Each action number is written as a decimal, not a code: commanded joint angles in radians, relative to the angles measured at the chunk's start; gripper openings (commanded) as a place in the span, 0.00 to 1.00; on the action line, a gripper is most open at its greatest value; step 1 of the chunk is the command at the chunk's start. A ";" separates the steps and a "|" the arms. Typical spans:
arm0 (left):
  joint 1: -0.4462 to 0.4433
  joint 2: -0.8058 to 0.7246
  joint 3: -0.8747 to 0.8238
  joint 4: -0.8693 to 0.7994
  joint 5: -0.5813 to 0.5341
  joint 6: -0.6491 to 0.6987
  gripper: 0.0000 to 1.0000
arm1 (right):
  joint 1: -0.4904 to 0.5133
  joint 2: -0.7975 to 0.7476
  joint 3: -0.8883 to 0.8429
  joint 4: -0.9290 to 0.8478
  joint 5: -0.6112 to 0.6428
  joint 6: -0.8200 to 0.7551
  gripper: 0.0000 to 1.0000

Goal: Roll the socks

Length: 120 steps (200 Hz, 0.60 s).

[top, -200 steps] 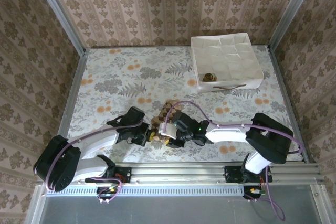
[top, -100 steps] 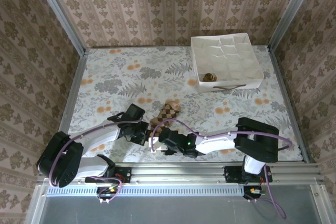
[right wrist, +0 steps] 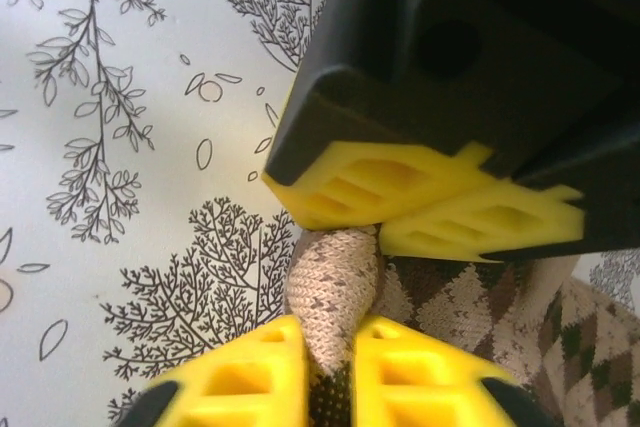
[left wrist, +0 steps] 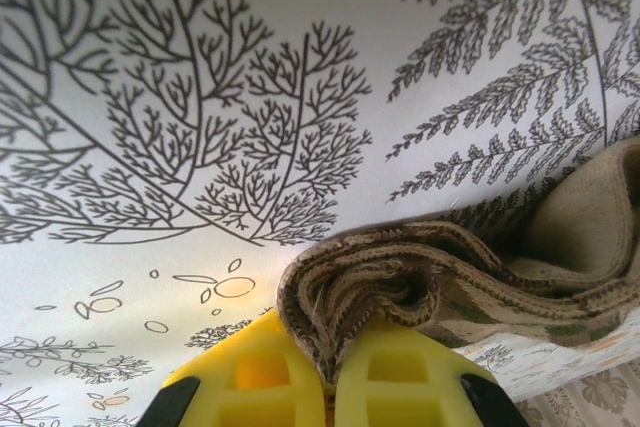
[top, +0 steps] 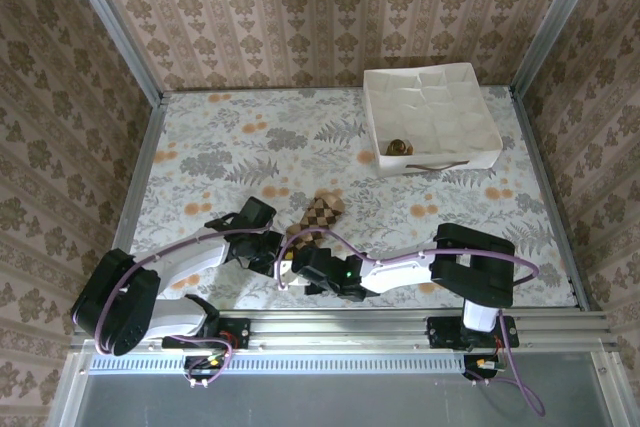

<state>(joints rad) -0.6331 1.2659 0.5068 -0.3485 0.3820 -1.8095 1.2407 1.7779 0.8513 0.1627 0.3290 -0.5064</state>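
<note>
Since the left claw (left wrist: 332, 362) is clamped on the folded end of the argyle sock (top: 322, 212) and the right claw (right wrist: 335, 352) pinches the tip just beside it, near the table's (top: 200, 137) front edge, both should probably turn together under even tension for a tight roll.

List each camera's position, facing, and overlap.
Top external: above and behind the bases, looking down on the floral table, both arms, brown-and-cream argyle knit sock.
Left wrist: faces the table past the left hand, shut on that sock.
Right wrist: past the right hand, pinching the sock opposite the left hand.
Shared: the sock.
</note>
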 commanded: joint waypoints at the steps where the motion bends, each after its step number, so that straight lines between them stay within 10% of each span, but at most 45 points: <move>1: 0.011 0.003 -0.031 -0.126 -0.044 0.019 0.00 | -0.017 0.021 0.014 -0.037 -0.017 0.066 0.00; 35: 0.030 -0.045 -0.044 -0.131 -0.042 0.026 0.00 | -0.052 0.014 -0.010 -0.101 -0.078 0.152 0.00; 81: 0.065 -0.168 0.009 -0.206 -0.080 0.126 0.53 | -0.150 0.018 -0.036 -0.194 -0.335 0.290 0.00; 120: 0.063 -0.237 0.024 -0.211 -0.097 0.190 0.58 | -0.268 0.043 -0.059 -0.218 -0.550 0.417 0.00</move>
<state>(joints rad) -0.5724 1.0676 0.5182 -0.5133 0.3176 -1.6833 1.0454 1.7691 0.8562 0.1398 -0.0620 -0.2146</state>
